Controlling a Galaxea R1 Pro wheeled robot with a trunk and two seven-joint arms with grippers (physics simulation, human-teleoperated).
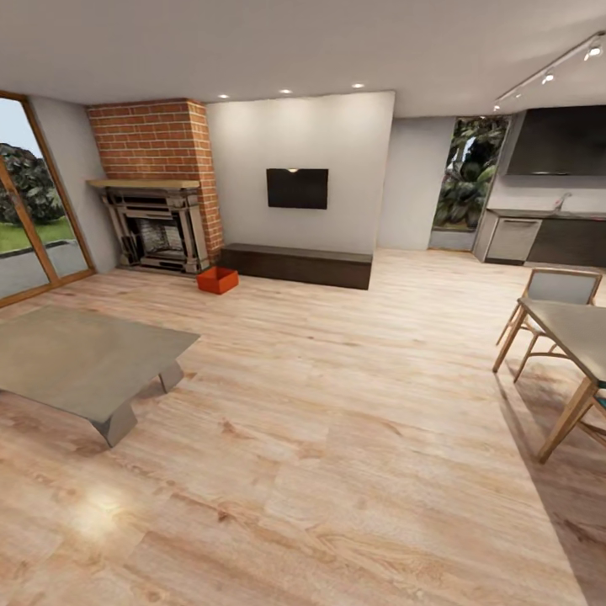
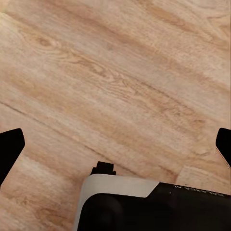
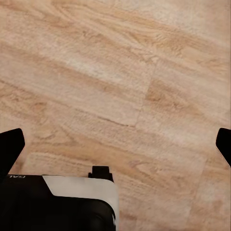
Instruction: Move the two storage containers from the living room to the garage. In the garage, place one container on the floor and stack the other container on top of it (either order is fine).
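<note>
A: Across the living room, one orange-red storage container [image 1: 218, 279] sits on the wood plank floor [image 1: 337, 421], just beside the fireplace [image 1: 156, 227] and the end of the long dark bench [image 1: 299, 264].

B: Second container?

A: Can't tell. Grey low table [image 1: 76, 358] near left.

B: End effectors?

A: Left end effector [image 2: 115, 144] and right end effector [image 3: 115, 144] both spread wide, empty, over bare planks.

Orange-red bin [image 1: 218, 279] beside fireplace [image 1: 156, 227]

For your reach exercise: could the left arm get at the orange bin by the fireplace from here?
Probably not. The orange bin sits far across the wood floor; the left claw hangs open over bare planks. The way looks free.
</note>
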